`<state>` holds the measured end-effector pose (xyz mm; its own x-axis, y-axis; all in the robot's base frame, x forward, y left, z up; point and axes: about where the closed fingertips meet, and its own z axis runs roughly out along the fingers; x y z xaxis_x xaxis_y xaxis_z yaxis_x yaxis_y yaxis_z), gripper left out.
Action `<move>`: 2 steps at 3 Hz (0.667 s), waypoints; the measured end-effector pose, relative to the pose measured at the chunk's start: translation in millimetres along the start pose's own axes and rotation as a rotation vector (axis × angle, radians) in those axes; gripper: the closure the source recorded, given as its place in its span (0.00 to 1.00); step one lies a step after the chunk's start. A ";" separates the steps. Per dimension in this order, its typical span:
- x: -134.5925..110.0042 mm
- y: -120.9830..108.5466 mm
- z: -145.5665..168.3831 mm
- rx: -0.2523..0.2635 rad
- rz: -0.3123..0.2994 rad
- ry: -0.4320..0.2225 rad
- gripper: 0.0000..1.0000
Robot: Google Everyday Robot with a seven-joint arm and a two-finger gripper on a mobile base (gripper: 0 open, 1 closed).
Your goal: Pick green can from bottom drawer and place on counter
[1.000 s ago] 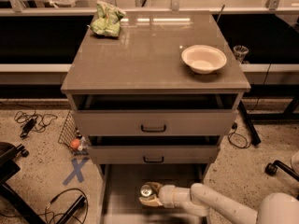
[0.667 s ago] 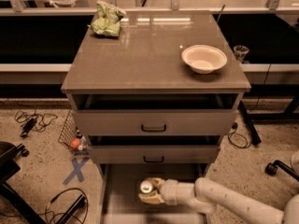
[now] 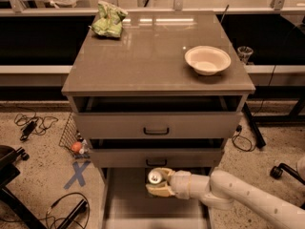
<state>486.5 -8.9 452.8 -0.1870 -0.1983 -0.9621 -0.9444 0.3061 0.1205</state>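
The green can (image 3: 154,177) shows its shiny silver top over the open bottom drawer (image 3: 125,200), just below the middle drawer's front. My gripper (image 3: 160,182) reaches in from the right. Its pale fingers (image 3: 159,191) close around the can, one above and one below it. The can's dark body is mostly hidden by the fingers. The counter (image 3: 147,51) is the glossy grey-brown cabinet top above.
A white bowl (image 3: 207,59) sits on the counter's right side and a light green snack bag (image 3: 108,20) at its back left. The top drawer (image 3: 156,124) and middle drawer (image 3: 156,157) are slightly open. Cables and a blue X mark (image 3: 77,173) lie on the floor at left.
My gripper and the can have moved up in the picture, toward the middle drawer's front. The arm reaches about as far left as before.
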 end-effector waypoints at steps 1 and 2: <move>-48.3 -15.8 -31.7 0.053 0.020 -0.050 1.00; -48.3 -15.8 -31.7 0.053 0.020 -0.050 1.00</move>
<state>501.9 -33.6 505.1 -0.1903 -0.1453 -0.9709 -0.9248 0.3583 0.1277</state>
